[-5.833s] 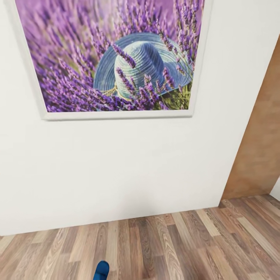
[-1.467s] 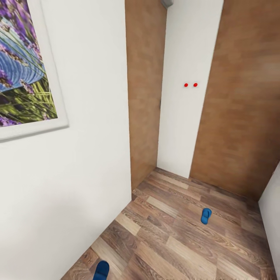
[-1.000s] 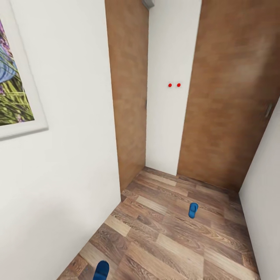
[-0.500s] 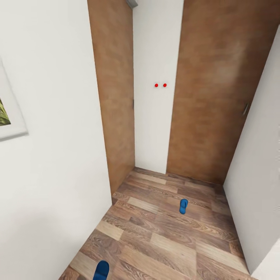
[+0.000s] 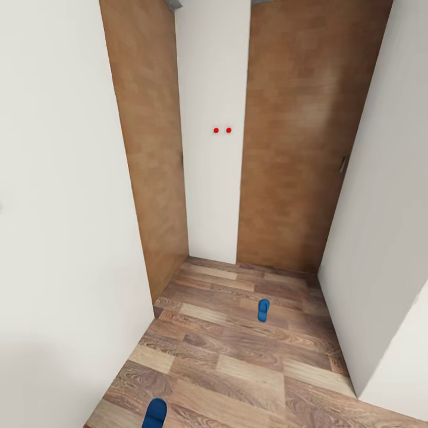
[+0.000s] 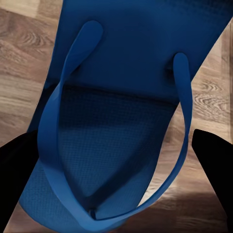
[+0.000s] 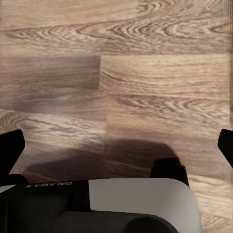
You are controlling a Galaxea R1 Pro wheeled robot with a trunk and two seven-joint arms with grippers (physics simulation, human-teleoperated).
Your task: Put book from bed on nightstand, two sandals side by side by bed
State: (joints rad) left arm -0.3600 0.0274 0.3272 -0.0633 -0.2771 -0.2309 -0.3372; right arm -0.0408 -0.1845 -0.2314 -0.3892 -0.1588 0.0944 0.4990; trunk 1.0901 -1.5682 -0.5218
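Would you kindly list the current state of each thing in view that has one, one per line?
held sandal: between the left gripper fingers, above the floor, strap side toward the wrist camera
second sandal: lying flat on the wood floor, ahead near the doors
left door: closed
right door: closed
right gripper: open, holding nothing, over bare floor

— What sort of place is this?
— A home: white walls [image 5: 59,178], wood-plank floor [image 5: 238,368], two brown wooden doors [image 5: 291,148], a blue sandal [image 5: 263,310] left lying about.
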